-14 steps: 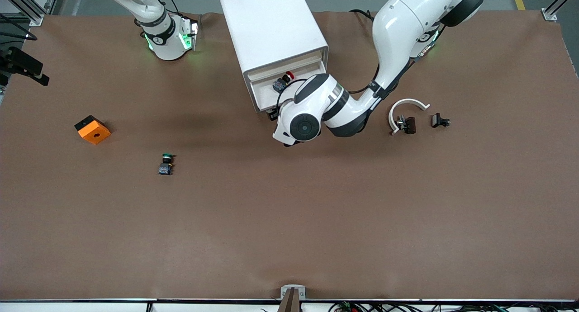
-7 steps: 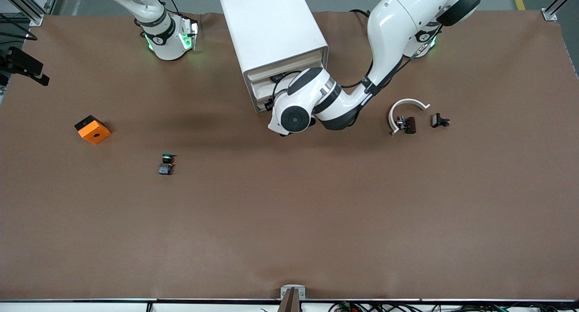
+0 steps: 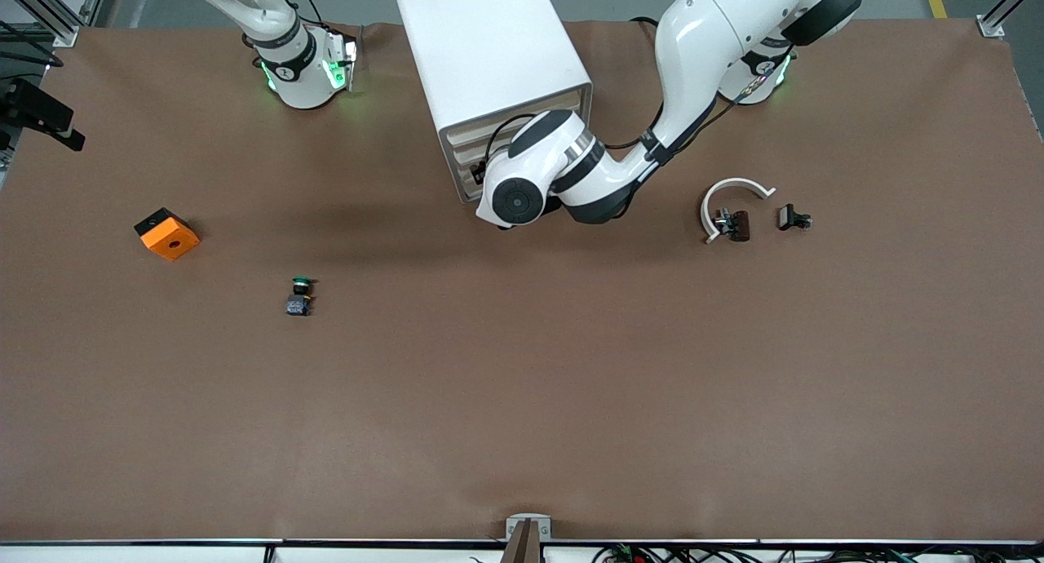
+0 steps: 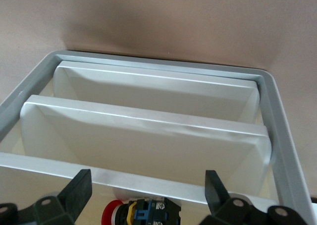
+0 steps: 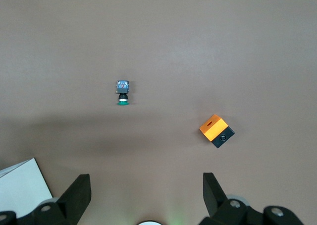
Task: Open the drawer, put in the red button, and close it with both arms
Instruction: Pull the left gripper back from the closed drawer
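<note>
Seemingly the closing step is in hand: from the front view, the left arm's wrist sits right against the front of the white cabinet, hiding the left hand and most of the drawer, which looks nearly pushed in. That placement fits a push with the hand's body rather than a grip. The right arm waits folded near its own base, though the task wants both arms for closing. A green-capped button, an orange cube and a white curved piece lie untouched on the brown worktop, well apart from the cabinet

From the left wrist view, the left hand is released, fingers spread wide and empty, facing the drawer fronts. The red button lies in the drawer just between those fingers, untouched, so the placing looks done

From the right wrist view, the right hand is also spread and empty, hanging high over the worktop
</note>
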Controlling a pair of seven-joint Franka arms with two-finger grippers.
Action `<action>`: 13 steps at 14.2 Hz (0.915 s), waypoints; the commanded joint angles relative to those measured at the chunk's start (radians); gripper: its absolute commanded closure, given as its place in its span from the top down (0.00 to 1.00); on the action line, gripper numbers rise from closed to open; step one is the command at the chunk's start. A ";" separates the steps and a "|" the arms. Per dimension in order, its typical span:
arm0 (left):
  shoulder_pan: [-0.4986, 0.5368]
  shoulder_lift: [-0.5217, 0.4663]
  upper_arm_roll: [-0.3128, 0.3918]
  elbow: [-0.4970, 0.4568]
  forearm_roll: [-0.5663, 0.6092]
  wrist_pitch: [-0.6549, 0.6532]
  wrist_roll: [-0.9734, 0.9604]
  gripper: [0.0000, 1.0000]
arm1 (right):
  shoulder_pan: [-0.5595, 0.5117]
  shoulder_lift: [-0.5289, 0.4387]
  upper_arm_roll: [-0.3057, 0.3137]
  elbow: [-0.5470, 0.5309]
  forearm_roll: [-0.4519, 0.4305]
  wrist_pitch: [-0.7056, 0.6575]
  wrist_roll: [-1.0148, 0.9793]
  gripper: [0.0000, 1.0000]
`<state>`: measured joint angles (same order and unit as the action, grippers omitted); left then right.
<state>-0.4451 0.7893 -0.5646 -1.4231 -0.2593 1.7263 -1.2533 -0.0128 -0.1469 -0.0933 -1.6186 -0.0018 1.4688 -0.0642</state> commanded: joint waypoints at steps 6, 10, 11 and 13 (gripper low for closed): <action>0.015 -0.009 -0.003 -0.002 0.064 -0.011 -0.003 1.00 | -0.003 -0.039 0.006 -0.041 0.002 0.025 0.029 1.00; 0.069 -0.012 0.020 0.019 0.074 -0.016 -0.001 1.00 | -0.003 -0.037 0.006 -0.041 0.002 0.028 0.029 1.00; 0.092 -0.018 0.020 0.019 0.096 -0.016 0.000 1.00 | -0.003 -0.037 0.006 -0.041 0.002 0.028 0.029 1.00; 0.153 -0.042 0.012 0.021 0.156 -0.016 0.059 1.00 | -0.003 -0.037 0.006 -0.041 0.002 0.028 0.029 1.00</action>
<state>-0.3396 0.7872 -0.5443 -1.3977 -0.1511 1.7245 -1.2343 -0.0127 -0.1553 -0.0922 -1.6331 -0.0018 1.4840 -0.0505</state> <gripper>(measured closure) 0.000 0.000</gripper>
